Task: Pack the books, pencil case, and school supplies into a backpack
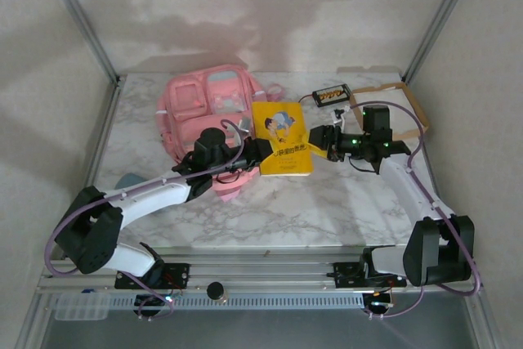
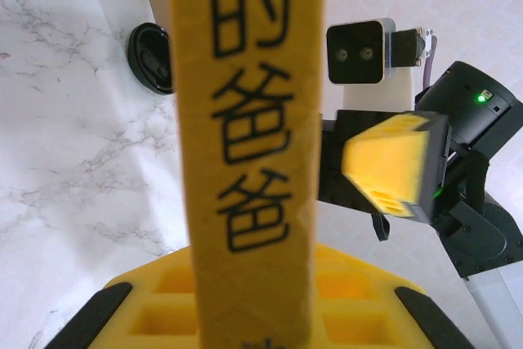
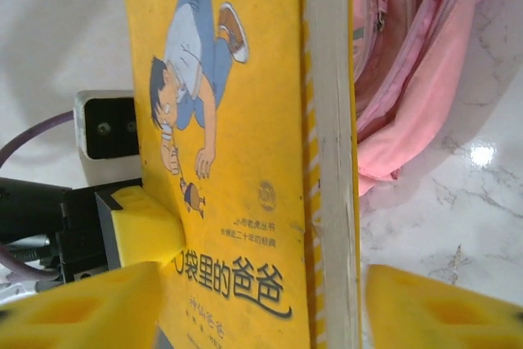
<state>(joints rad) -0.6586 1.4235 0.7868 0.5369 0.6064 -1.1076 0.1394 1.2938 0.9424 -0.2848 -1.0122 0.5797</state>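
A bright yellow book (image 1: 282, 138) with a cartoon figure is held up off the table just to the right of the pink backpack (image 1: 204, 108). My left gripper (image 1: 255, 153) is shut on the book's left edge. Its spine (image 2: 245, 120) runs up between the jaws, and one pad (image 3: 143, 226) presses on the cover (image 3: 237, 161). My right gripper (image 1: 317, 143) is open at the book's right edge. Its pads (image 3: 441, 308) stand apart on either side of the book, with a gap showing. A dark frame with yellow beads (image 1: 332, 95) lies at the back right. The backpack (image 3: 409, 63) lies close to the left of the yellow book.
A brown tray (image 1: 392, 108) with a white inside sits at the back right, behind my right arm. A small grey-blue object (image 1: 127, 180) lies at the table's left edge. Metal frame posts stand at both back corners.
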